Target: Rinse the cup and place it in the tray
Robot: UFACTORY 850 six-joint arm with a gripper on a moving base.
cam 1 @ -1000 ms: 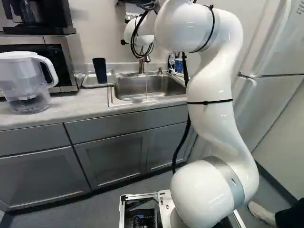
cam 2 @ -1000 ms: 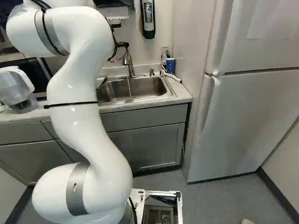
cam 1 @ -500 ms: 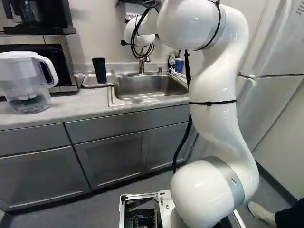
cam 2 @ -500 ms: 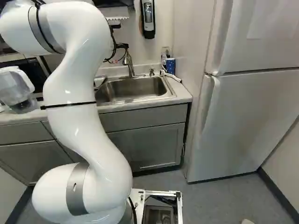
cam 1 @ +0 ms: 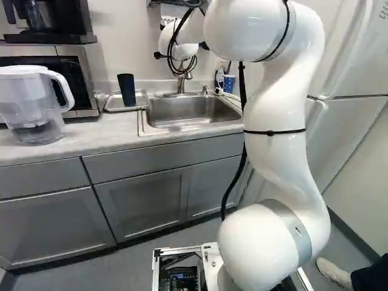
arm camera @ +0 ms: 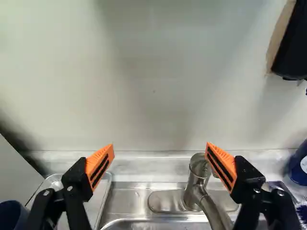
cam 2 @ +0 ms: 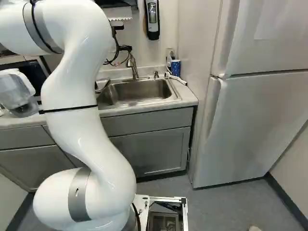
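- Left base view: the dark cup stands in the tray, left of the sink.
- Right base view: the faucet rises behind the sink.
- Wrist view: the fingers are spread wide; the cup shows partly, beside one.

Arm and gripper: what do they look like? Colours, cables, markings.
Arm: glossy white, rounded segments, grey bands at joints, thin black straps, black cable alongside. Gripper: black, two fingers, wedge-shaped orange pads with dark stripes.
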